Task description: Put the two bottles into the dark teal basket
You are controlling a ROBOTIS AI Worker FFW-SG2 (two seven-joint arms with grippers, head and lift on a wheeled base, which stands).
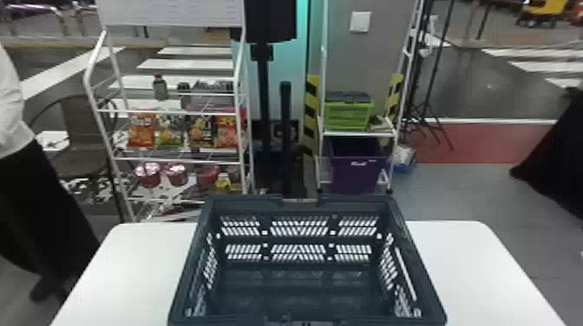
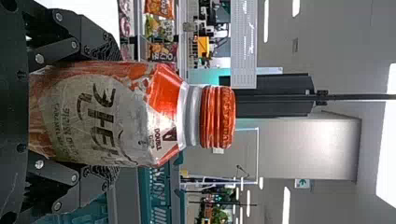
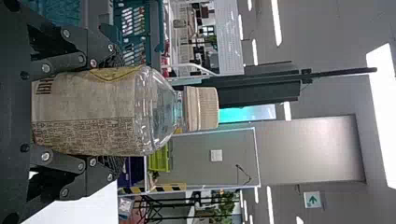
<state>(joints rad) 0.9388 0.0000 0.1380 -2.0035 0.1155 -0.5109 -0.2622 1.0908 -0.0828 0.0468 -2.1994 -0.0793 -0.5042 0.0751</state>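
1. The dark teal basket [image 1: 243, 203] sits on the white table [image 1: 468, 260], its opening facing up
2. My left gripper [image 2: 111, 112] is closed around the orange bottle [image 2: 135, 114], outside the basket, toward its left side; the bottle is upright, long axis vertical, orange cap [image 2: 217, 116] skyward
3. My right gripper [image 3: 116, 113] clasps the clear bottle [image 3: 126, 109], outside the basket, toward its right side, likewise upright, pale cap [image 3: 201, 108] uppermost

Basket [image 1: 249, 203] cropped by bottom edge

White glare from ceiling lights [image 2: 387, 149]; teal glow [image 1: 297, 78]; glints on orange cap [image 2: 217, 116]
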